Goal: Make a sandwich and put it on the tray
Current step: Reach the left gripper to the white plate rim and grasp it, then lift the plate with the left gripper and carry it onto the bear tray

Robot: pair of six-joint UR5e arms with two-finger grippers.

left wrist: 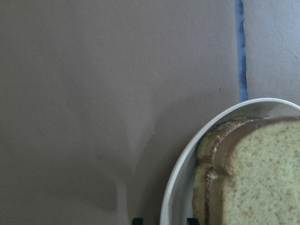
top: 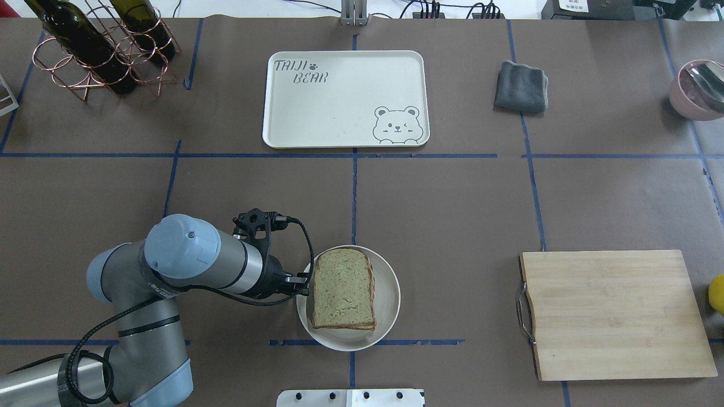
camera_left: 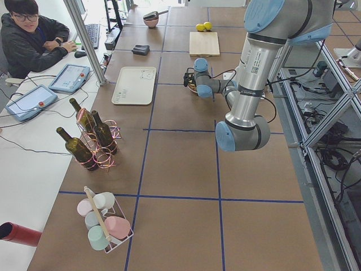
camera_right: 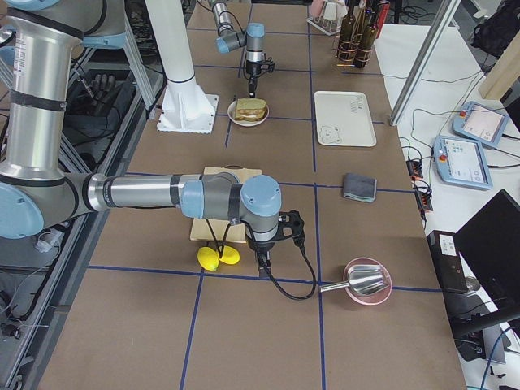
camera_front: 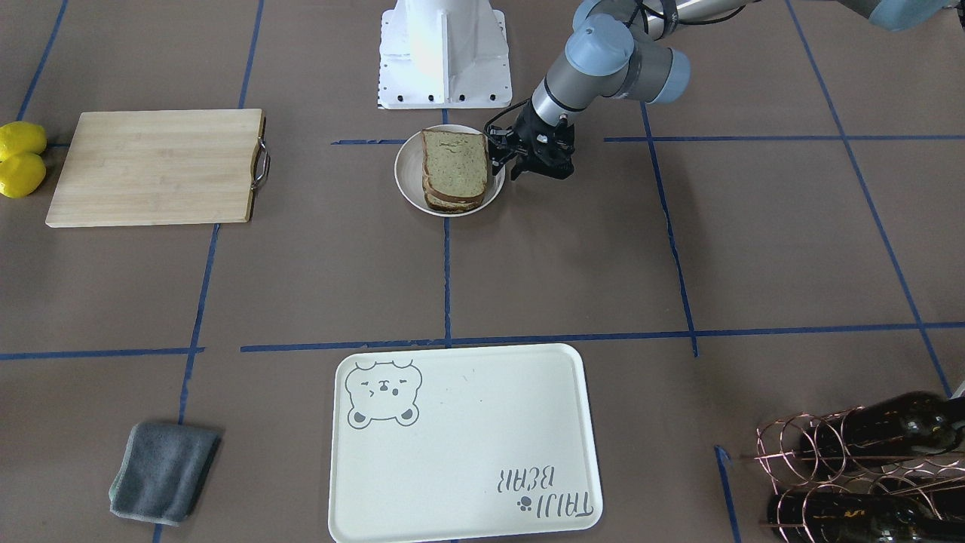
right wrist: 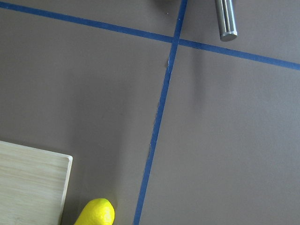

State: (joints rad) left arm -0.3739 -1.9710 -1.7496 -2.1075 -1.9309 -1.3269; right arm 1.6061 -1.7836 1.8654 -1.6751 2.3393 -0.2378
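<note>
The sandwich (camera_front: 454,162) is a stack of tan bread slices with dark crust on a white plate (camera_front: 407,177) near the robot's base; it also shows in the overhead view (top: 343,289) and the left wrist view (left wrist: 262,178). No egg shows. My left gripper (camera_front: 509,160) is low at the plate's edge (top: 387,294), jaws partly open and closing, one fingertip (left wrist: 137,220) outside the rim and one inside. The cream bear tray (camera_front: 467,445) lies bare across the table (top: 334,107). My right gripper (camera_right: 264,260) hovers near the lemons; I cannot tell whether it is open.
A wooden cutting board (top: 613,314) with a metal handle lies on the robot's right, two lemons (camera_front: 21,158) beside it. A grey cloth (top: 521,86), a pink bowl with a metal scoop (top: 696,87) and a wine rack with bottles (top: 96,51) stand along the far side.
</note>
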